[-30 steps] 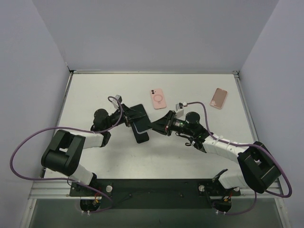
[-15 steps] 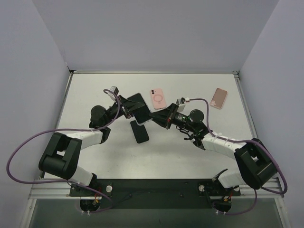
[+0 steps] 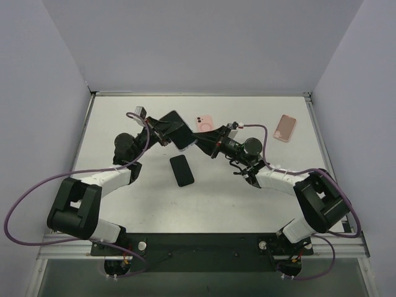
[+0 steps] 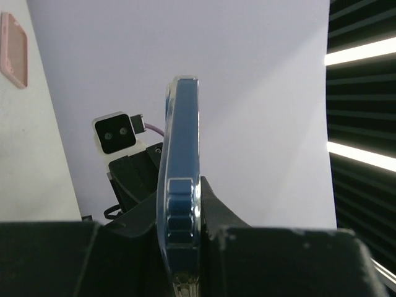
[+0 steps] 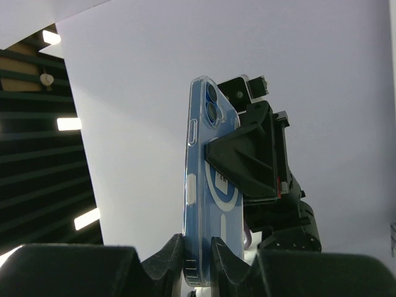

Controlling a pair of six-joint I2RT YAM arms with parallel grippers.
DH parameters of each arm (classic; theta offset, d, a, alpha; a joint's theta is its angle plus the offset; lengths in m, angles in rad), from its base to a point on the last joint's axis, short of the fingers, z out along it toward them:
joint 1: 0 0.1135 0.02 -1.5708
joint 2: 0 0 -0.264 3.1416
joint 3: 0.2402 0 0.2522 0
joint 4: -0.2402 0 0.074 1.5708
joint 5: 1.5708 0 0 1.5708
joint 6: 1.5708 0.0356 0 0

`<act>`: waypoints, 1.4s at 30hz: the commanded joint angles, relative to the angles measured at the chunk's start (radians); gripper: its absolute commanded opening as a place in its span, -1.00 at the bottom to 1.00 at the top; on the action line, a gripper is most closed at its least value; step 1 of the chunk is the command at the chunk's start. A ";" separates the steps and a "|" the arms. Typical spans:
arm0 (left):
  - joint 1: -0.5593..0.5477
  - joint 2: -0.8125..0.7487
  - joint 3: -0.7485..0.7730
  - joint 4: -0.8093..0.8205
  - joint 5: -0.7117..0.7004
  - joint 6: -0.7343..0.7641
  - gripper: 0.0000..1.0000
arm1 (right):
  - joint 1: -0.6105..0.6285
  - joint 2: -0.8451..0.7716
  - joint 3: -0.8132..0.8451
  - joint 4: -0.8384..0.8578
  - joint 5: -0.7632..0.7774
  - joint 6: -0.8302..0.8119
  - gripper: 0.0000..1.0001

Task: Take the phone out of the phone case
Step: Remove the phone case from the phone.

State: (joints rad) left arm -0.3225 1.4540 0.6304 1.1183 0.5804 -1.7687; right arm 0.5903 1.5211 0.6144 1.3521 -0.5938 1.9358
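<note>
Overhead, two robot arms meet above the middle of a white tabletop and share one raised object between them. It is a blue phone seated inside a clear phone case, held off the tabletop and tilted.

The left hand is clenched on the case. In its wrist view the case stands edge-on and upright, pinched between two black fingers, one pressed to each flat face.

The right hand is also clenched on the case, from the opposite end. In its wrist view its own fingers squeeze the lower edge. The phone's twin camera lenses show near the top, and a white ring is printed on the back of the case. A wedge-shaped finger of the left hand presses on that back face.

On the tabletop, just below the raised case in the overhead view, lies a black phone, flat and touched by neither hand. A pink phone lies behind the hands, partly hidden. A second pink phone lies well apart, near the right edge.
</note>
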 commanded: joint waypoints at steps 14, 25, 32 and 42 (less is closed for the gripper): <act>-0.010 -0.184 0.282 0.545 -0.116 -0.135 -1.00 | 0.022 0.086 0.228 0.312 0.199 0.226 -1.00; -0.012 -0.218 0.409 0.545 -0.183 -0.152 -1.00 | 0.075 0.203 0.412 0.312 0.255 0.270 -1.00; -0.012 -0.225 0.508 0.545 -0.200 -0.186 -1.00 | 0.121 0.297 0.571 0.312 0.292 0.281 -1.00; -0.015 -0.242 0.511 0.545 -0.232 -0.201 -1.00 | 0.134 0.300 0.561 0.219 0.195 0.146 -1.00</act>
State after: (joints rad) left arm -0.2878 1.3201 1.0340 1.0653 0.3103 -1.8030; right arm 0.7216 1.7794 1.2575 1.5425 -0.3073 2.0403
